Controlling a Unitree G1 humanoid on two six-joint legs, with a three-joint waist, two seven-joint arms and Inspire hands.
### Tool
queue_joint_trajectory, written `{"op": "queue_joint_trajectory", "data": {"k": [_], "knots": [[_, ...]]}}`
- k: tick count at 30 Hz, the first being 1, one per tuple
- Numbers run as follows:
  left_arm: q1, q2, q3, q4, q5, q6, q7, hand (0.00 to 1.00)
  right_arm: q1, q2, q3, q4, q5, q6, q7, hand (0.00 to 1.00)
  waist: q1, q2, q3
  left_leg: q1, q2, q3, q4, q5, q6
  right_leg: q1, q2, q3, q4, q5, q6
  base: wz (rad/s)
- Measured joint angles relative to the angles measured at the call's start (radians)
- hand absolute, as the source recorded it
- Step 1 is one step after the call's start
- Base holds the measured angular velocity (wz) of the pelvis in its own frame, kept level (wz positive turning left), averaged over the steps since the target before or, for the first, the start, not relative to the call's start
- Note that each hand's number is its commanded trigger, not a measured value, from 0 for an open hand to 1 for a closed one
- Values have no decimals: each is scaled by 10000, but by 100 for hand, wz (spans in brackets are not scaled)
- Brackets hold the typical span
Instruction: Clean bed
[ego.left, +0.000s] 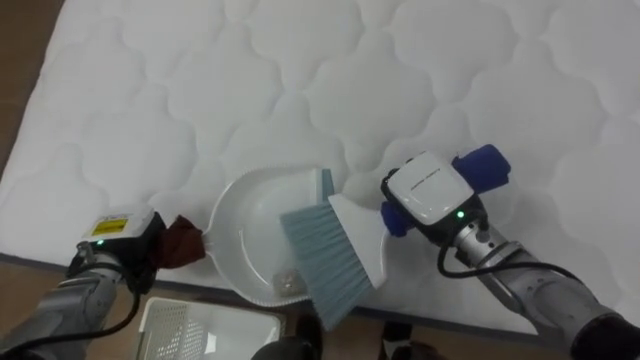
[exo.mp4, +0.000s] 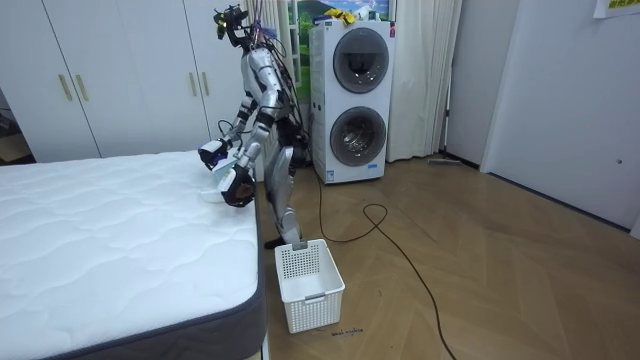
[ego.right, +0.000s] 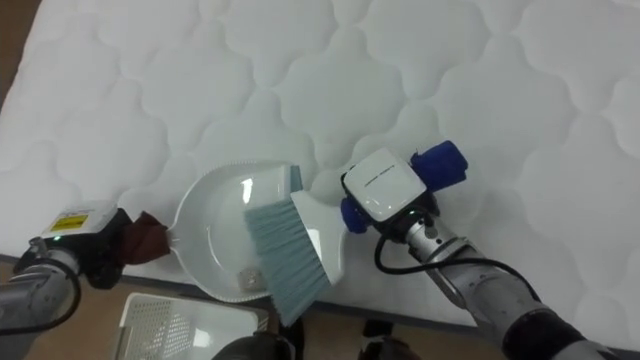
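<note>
Mattress (ego.left: 300, 80) edge | dustpan (ego.left: 245, 235) in left hand (ego.left: 178, 242) | brush (ego.left: 325, 255) in right hand (ego.left: 430, 195)

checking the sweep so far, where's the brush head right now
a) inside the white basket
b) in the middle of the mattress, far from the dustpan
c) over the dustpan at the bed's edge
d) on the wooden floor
c: the brush has its blue bristles lying across the white dustpan, which sits on the mattress at its near edge, above the basket on the floor.
</note>
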Motion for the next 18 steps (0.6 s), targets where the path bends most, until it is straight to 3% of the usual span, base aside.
{"op": "queue_joint_trajectory", "data": {"k": [8, 18], "knots": [[0, -28, -26, 137, -19, 9, 164, 100, 2, 2, -8, 8, 139, -54, -76, 100, -60, -147, 6, -98, 11, -4, 196, -16, 28, -57, -22, 3, 85, -10, 14, 0], [-17, -31, 56, 236, -194, -179, 141, 100, 304, 60, -494, 108, 409, -519, -511, 100, -182, -146, 3, -96, 12, 1, 163, -22, 38, -62, -75, -79, 134, -12, 12, 2]]}}
